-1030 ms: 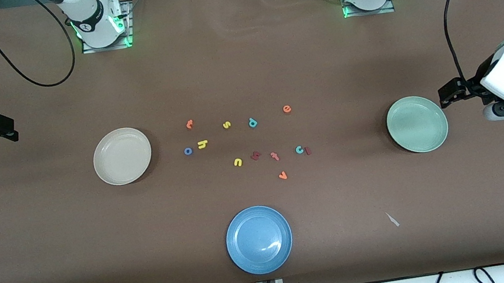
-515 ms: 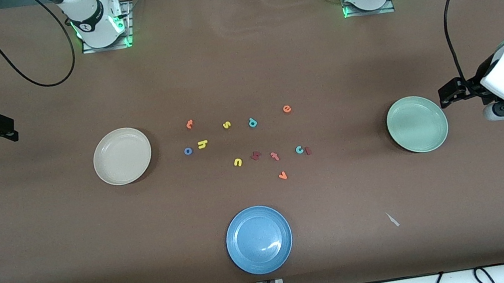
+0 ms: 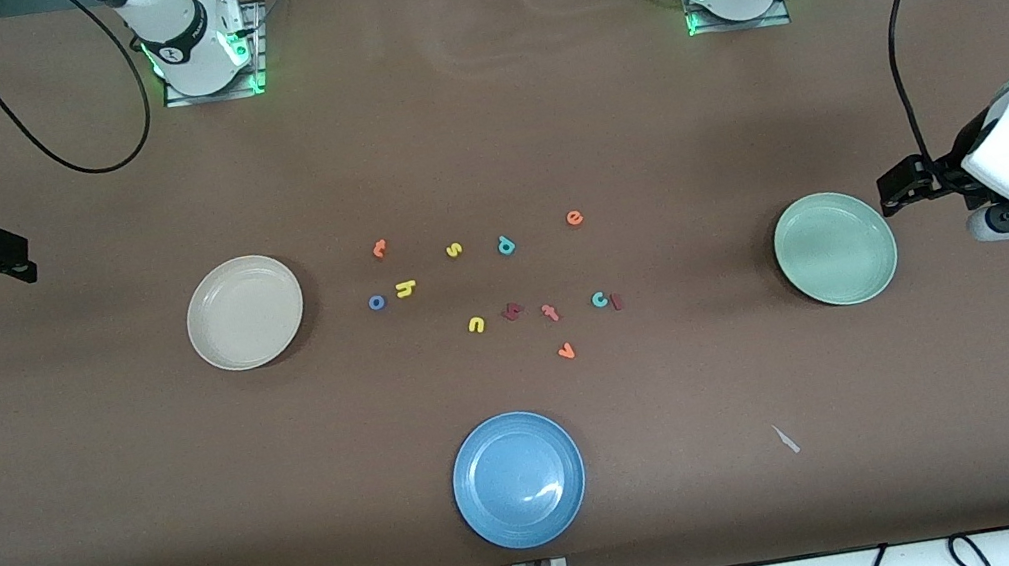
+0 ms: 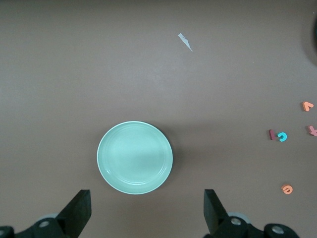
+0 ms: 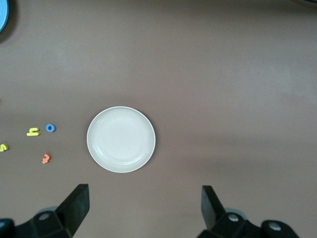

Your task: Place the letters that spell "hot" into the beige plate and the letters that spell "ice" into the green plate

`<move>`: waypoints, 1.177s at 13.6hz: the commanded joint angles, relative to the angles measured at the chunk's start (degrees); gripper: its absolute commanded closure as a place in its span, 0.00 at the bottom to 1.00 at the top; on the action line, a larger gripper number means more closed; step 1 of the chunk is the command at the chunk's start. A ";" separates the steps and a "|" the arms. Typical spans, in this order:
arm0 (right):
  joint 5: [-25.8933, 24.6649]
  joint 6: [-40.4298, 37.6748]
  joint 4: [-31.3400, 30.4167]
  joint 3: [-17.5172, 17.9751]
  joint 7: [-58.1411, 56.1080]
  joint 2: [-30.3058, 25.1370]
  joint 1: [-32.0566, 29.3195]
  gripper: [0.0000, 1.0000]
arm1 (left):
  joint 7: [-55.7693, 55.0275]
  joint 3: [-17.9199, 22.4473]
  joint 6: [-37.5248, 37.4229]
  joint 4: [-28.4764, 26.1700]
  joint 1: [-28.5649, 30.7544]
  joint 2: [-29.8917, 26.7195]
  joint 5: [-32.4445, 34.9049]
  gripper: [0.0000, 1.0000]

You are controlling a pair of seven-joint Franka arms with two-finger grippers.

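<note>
The beige plate [image 3: 246, 312] [image 5: 121, 139] lies toward the right arm's end, the green plate [image 3: 835, 248] [image 4: 134, 157] toward the left arm's end; both hold nothing. Between them on the table lie the orange t [image 3: 379, 248], yellow h [image 3: 405, 288], blue o [image 3: 377, 302], orange e [image 3: 574, 217], teal c [image 3: 599, 299] and dark red i [image 3: 616, 302]. My left gripper [image 3: 900, 188] [image 4: 147, 213] hangs open over the table beside the green plate. My right gripper [image 3: 14, 254] [image 5: 143, 210] hangs open over the table's end past the beige plate.
Other letters lie among them: yellow s [image 3: 454, 249], teal p [image 3: 506, 244], yellow u [image 3: 476, 325], a dark red angular letter [image 3: 512, 311], salmon f [image 3: 551, 312], orange v [image 3: 566, 351]. A blue plate [image 3: 518, 479] sits nearest the front camera. A paper scrap [image 3: 785, 439] lies beside it.
</note>
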 commanded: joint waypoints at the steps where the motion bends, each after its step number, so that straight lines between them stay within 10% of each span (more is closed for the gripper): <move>1: -0.21 -0.09 1.28 0.18 0.60 0.48 -0.34 0.00 | 1.51 0.30 -0.15 -0.30 -0.02 -0.95 -1.26 0.00; 16: -0.12 -0.53 1.20 0.09 0.59 0.48 -0.43 0.00 | 1.51 0.13 -0.15 -0.30 -0.10 -0.95 -1.18 0.00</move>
